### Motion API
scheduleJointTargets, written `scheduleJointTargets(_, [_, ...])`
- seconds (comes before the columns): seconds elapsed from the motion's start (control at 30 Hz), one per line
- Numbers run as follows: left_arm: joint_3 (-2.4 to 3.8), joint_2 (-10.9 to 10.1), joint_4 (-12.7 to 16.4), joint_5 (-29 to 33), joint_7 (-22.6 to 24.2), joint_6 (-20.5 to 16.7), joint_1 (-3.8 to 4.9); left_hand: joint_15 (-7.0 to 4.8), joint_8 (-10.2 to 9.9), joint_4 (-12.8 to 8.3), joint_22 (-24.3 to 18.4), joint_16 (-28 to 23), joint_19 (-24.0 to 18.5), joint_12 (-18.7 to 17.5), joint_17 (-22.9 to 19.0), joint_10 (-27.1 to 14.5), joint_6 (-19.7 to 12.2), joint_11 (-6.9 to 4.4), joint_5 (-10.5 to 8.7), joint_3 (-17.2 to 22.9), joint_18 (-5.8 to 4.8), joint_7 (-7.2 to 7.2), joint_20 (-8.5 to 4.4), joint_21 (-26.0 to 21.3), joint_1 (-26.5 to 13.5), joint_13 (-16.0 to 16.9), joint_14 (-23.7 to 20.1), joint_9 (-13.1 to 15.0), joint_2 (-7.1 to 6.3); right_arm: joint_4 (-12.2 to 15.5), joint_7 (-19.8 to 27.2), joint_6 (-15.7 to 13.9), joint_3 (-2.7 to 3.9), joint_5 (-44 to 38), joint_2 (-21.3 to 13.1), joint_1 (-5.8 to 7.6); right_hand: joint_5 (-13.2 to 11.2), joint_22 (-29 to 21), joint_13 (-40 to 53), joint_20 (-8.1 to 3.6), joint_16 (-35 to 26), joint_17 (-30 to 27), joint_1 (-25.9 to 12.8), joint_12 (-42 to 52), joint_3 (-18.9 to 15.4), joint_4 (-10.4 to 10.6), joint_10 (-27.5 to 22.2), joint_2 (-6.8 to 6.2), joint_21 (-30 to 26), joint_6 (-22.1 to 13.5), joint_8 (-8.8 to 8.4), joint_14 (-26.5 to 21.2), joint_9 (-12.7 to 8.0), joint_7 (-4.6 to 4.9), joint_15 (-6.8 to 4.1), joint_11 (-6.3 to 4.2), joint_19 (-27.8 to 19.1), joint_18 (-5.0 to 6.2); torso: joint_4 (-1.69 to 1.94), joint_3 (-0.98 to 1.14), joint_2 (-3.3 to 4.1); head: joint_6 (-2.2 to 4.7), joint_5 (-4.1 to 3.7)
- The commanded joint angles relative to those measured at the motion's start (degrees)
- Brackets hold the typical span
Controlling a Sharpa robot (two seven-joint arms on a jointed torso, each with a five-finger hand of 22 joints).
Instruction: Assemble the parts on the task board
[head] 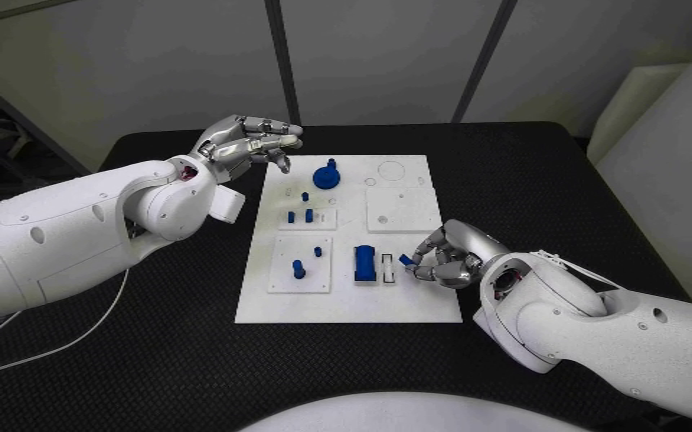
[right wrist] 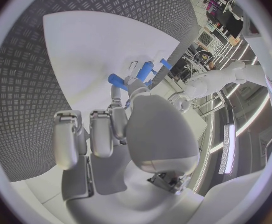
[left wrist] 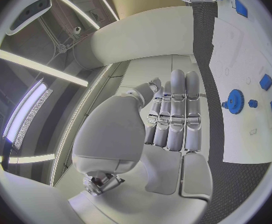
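Black worktop point(head: 173, 342) carries the white task board point(head: 418, 307), where the right robot hand point(head: 450, 257) pinches a small blue part point(head: 410, 272) beside the blue block point(head: 365, 265), seemingly to seat it, while the left robot hand point(head: 248, 140) hovers clear, fingers loosely apart.

Right hand point(right wrist: 133, 134) above white task board point(right wrist: 92, 50), fingers point(right wrist: 119, 92) perhaps touching a blue part point(right wrist: 118, 80).
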Motion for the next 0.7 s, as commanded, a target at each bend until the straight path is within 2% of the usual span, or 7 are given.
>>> scheduleJointTargets(0.03, [0.04,0.13,0.12,0.24,0.29,0.46,0.06,0.04,-0.21,-0.11,-0.06,-0.25,0.15,-0.13,-0.05,-0.46,-0.29,0.01,-0.24,-0.36,-0.64,0.01,0.19,-0.08,0.03,-0.04,0.29,-0.08,0.42,-0.36,1.46,-2.23,0.03,2.87,0.62,0.13,0.11,15.09,3.33,-0.30,0.04,4.75,-0.99,0.26,-0.02,0.41,0.30,-0.28,0.18,0.16,0.37,3.63,0.09,-0.26,-0.36,-0.28,5.93,-0.42,0.04,0.02,0.03,-0.20,0.15])
scheduleJointTargets(0.33, [0.04,0.34,0.06,0.24,0.31,0.51,0.06,0.02,-0.22,-0.15,-0.11,-0.29,0.19,-0.12,-0.04,-0.46,-0.27,-0.01,-0.16,-0.36,-0.63,0.00,0.18,-0.15,0.10,-0.03,0.30,-0.09,0.46,-2.32,0.96,0.13,0.06,3.88,2.93,0.35,-0.03,15.09,3.65,-0.40,0.19,5.02,-2.99,0.73,-0.13,1.89,0.60,-0.14,0.18,1.37,0.80,3.70,0.51,-0.69,-0.54,-0.59,5.93,-0.42,-0.01,0.04,-0.02,-0.25,0.27])
scheduleJointTargets(0.43, [0.04,0.38,0.08,0.24,0.30,0.53,0.06,0.02,-0.22,-0.15,-0.11,-0.29,0.19,-0.12,-0.04,-0.46,-0.27,-0.01,-0.16,-0.36,-0.63,0.00,0.18,-0.15,0.10,-0.03,0.30,-0.09,0.46,-2.83,0.70,0.66,0.07,3.93,3.45,0.41,-0.03,15.09,3.75,-0.43,0.23,5.09,-3.08,0.88,-0.11,1.98,0.68,-0.15,0.18,1.55,0.86,3.72,0.59,-0.77,-0.58,-0.64,5.93,-0.42,0.01,0.01,-0.03,-0.11,0.25])
scheduleJointTargets(0.7, [0.04,0.37,0.11,0.24,0.25,0.55,0.06,0.02,-0.22,-0.13,-0.12,-0.31,0.20,-0.12,-0.04,-0.46,-0.26,0.00,-0.12,-0.36,-0.63,0.01,0.18,-0.17,0.08,-0.03,0.31,-0.09,0.49,-4.06,-0.39,2.44,0.07,3.99,4.80,0.50,-0.17,15.09,3.83,-0.51,0.26,5.14,-3.38,1.00,-0.15,2.23,0.77,-0.29,0.18,1.91,0.98,3.74,0.78,-0.89,-0.68,-0.75,5.93,-0.42,-0.05,0.05,0.04,-0.36,0.38])
